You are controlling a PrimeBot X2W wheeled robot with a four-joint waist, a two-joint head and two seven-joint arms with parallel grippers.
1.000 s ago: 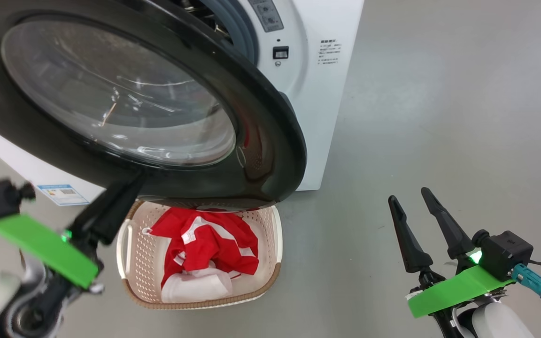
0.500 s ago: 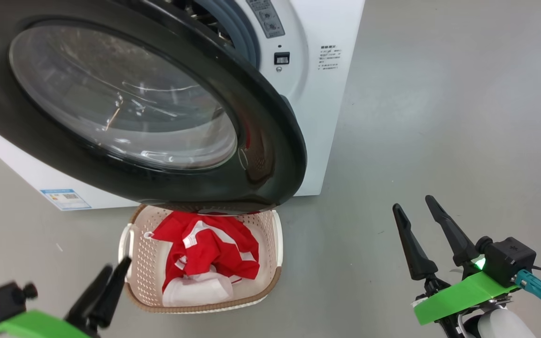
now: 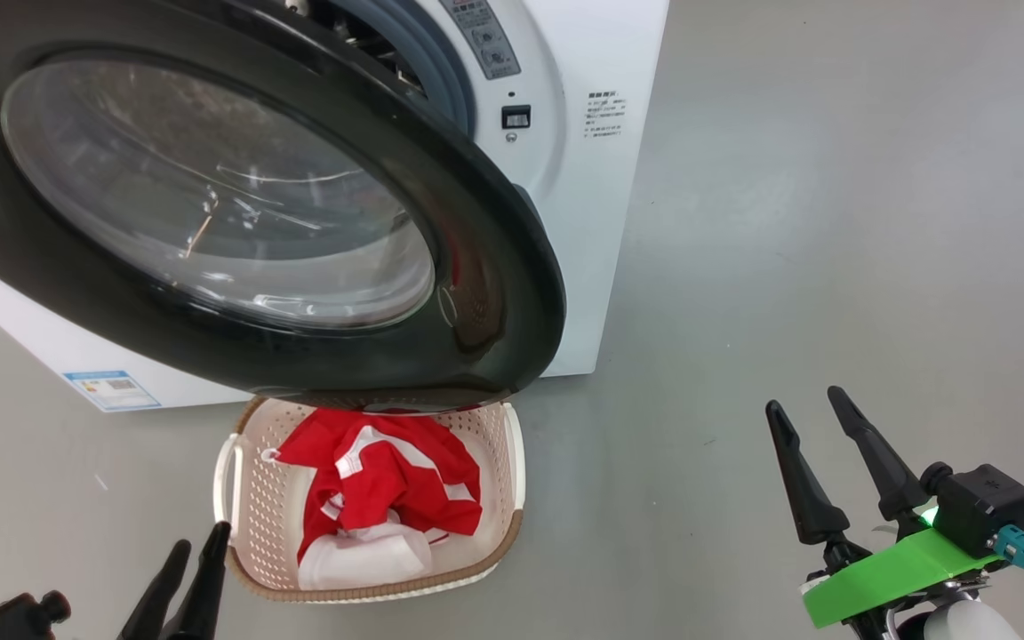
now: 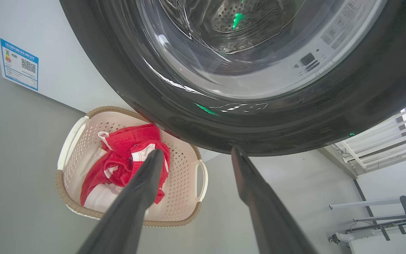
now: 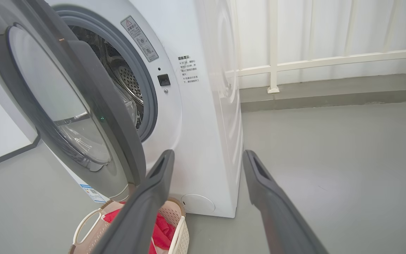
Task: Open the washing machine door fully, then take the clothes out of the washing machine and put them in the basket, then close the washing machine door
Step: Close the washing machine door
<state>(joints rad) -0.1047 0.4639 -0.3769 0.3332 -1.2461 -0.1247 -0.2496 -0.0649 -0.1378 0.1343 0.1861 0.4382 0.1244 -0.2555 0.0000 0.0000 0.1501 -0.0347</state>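
The washing machine door (image 3: 494,293) stands partly open, its black rim hanging over the basket's far end. The white washing machine (image 3: 592,222) stands behind it, and its steel drum (image 5: 125,77) shows past the door (image 5: 93,88). The cream basket (image 3: 512,462) sits on the floor under the door. In it lie the red and white clothes (image 3: 388,480). My left gripper (image 3: 201,539) is open and empty, low beside the basket's near left corner and below the door (image 4: 294,116). My right gripper (image 3: 804,398) is open and empty, well to the right of the basket.
Grey floor spreads around the machine and to the right. A white railing (image 5: 273,63) on a low kerb runs behind the machine. A blue label (image 3: 112,389) marks the machine's lower corner.
My left gripper has dropped from the door's lower rim down to the lower left, clear of the door. The head camera has shifted a little. The clothes and basket have not moved.
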